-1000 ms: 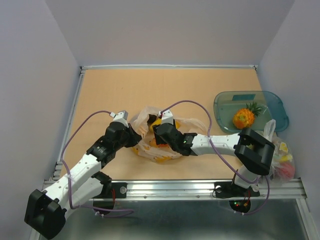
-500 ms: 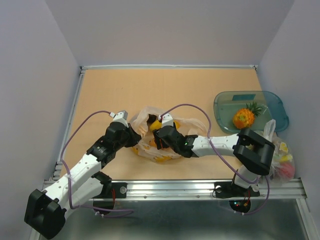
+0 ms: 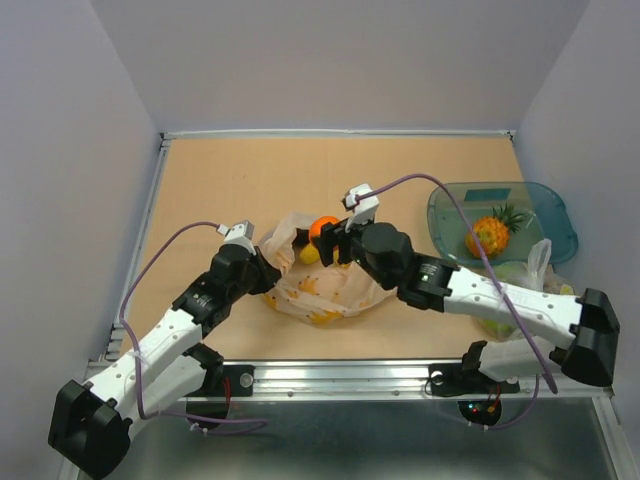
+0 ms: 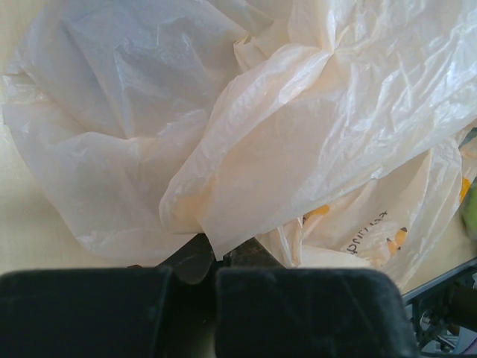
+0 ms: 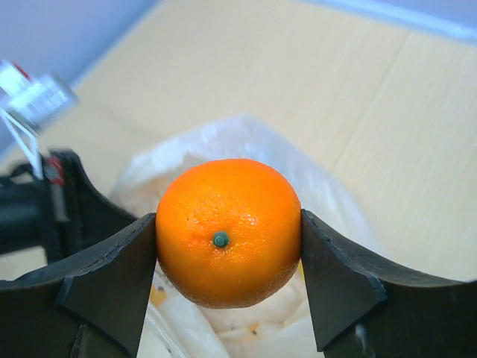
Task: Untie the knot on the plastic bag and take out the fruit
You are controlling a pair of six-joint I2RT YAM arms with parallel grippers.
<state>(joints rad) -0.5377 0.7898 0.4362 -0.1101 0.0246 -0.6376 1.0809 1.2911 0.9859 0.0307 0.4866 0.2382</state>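
Tan surface (image 3: 250, 180), one plastic bag (image 3: 335, 292): right claw (image 5: 227, 233), spread wide, clamps one orange (image 5: 216, 194); left claw (image 4: 212, 265) pinched tight on that bag.

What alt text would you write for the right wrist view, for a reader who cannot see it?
The right gripper clamps an orange between its two black jaws, above the pale plastic bag on a wooden table. The left arm shows at the left edge.
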